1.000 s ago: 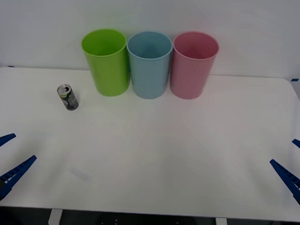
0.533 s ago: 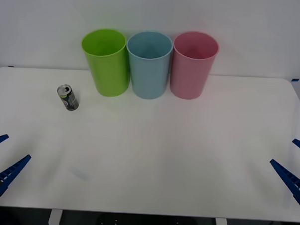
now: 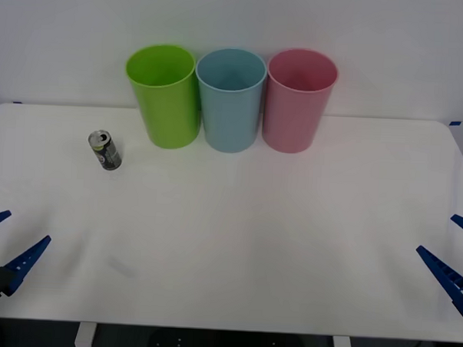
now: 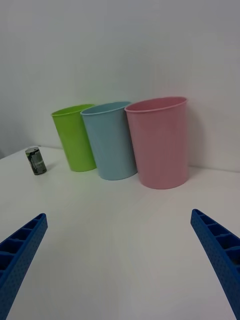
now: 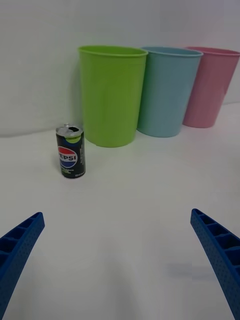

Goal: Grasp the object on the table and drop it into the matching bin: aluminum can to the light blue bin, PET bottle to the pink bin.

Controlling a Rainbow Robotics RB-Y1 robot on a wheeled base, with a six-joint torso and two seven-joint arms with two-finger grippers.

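Observation:
A small dark aluminum can (image 3: pixel 105 150) with a silver top stands upright on the white table (image 3: pixel 236 235), at the left, a little in front of the bins. In the left wrist view the can (image 5: pixel 70 158) shows a Pepsi logo. At the back stand the light blue bin (image 3: pixel 230 99) in the middle and the pink bin (image 3: pixel 298 99) to its right. My left gripper (image 3: pixel 4 243) hovers open at the table's front left edge, well short of the can. Open too, my right gripper (image 3: pixel 452 252) hangs at the front right edge, holding nothing.
A lime green bin (image 3: pixel 165 94) stands left of the light blue bin, closest to the can. The three bins touch in a row against the white wall. Bare tabletop stretches between the grippers and the bins.
My left gripper has shifted slightly toward the front left edge. The can, the bins and my right gripper have not moved.

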